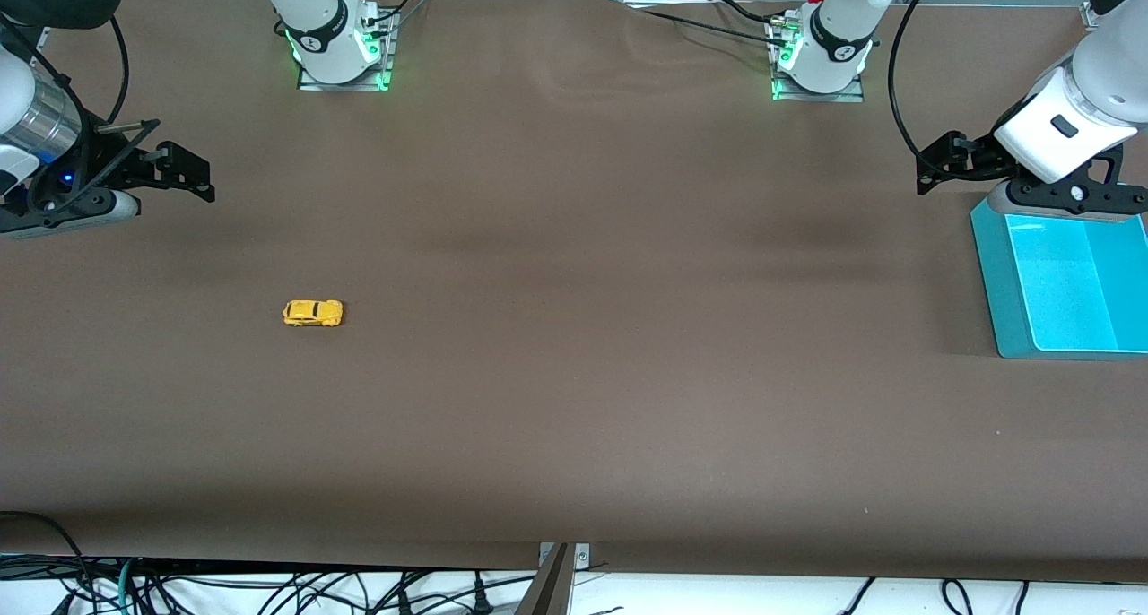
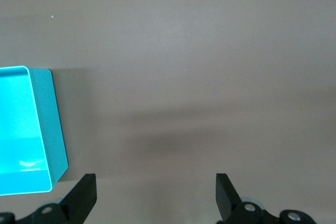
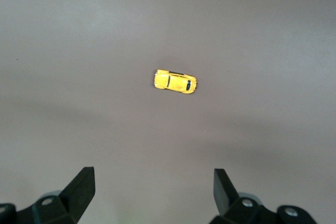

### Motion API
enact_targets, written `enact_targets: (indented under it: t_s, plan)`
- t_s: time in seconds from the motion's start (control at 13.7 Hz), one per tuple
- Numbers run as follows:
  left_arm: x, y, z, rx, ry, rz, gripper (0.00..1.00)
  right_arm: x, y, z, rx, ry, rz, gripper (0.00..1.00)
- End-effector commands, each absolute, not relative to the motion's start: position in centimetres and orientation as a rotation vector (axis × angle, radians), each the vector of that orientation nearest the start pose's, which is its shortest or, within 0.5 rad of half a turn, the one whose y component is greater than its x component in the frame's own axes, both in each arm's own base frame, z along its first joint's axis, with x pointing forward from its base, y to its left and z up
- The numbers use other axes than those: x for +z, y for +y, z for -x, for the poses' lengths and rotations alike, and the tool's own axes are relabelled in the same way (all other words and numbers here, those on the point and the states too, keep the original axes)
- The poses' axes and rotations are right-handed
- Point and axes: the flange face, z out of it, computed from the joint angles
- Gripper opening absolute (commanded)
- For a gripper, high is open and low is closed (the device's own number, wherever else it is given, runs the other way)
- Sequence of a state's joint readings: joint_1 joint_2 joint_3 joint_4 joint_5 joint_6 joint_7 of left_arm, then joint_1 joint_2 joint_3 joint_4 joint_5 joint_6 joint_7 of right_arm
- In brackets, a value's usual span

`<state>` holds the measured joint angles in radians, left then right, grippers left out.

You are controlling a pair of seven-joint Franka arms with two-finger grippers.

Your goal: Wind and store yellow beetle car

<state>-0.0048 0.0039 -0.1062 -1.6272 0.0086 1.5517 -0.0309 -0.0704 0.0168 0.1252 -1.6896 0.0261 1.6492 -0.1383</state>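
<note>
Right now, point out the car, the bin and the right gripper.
car (image 1: pixel 313 313), front view, roof.
bin (image 1: pixel 992 265), front view, outer wall.
right gripper (image 3: pixel 154 190), right wrist view, midway between open fingertips.

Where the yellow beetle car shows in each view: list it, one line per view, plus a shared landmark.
Front view: yellow beetle car on the brown table, toward the right arm's end.
Left wrist view: not in it.
Right wrist view: car near the middle.
Shared landmark: the brown table.

A: Arms? Glossy white rounded arm shells (image 1: pixel 1067 122), black joint rings, bases on metal plates lit green (image 1: pixel 341 82).
B: Black angular two-finger grippers (image 1: pixel 937 162), black cables (image 1: pixel 901 86), silver wrist cylinder (image 1: pixel 40 122).
</note>
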Motion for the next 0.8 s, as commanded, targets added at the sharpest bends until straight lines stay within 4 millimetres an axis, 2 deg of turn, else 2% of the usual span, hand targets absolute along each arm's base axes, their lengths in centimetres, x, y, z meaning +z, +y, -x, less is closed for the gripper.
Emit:
enact_targets:
  t_s: [0.0,0.73]
  plan:
    - [60.02,-6.18,-55.16,0.126,0.14,3.144,1.0,57.11,3.44,-55.69,0.117,-0.27,3.093,1.0]
    - [60.02,-6.18,-55.16,0.126,0.14,3.144,1.0,56.9,3.4,-55.77,0.127,-0.28,3.094,1.0]
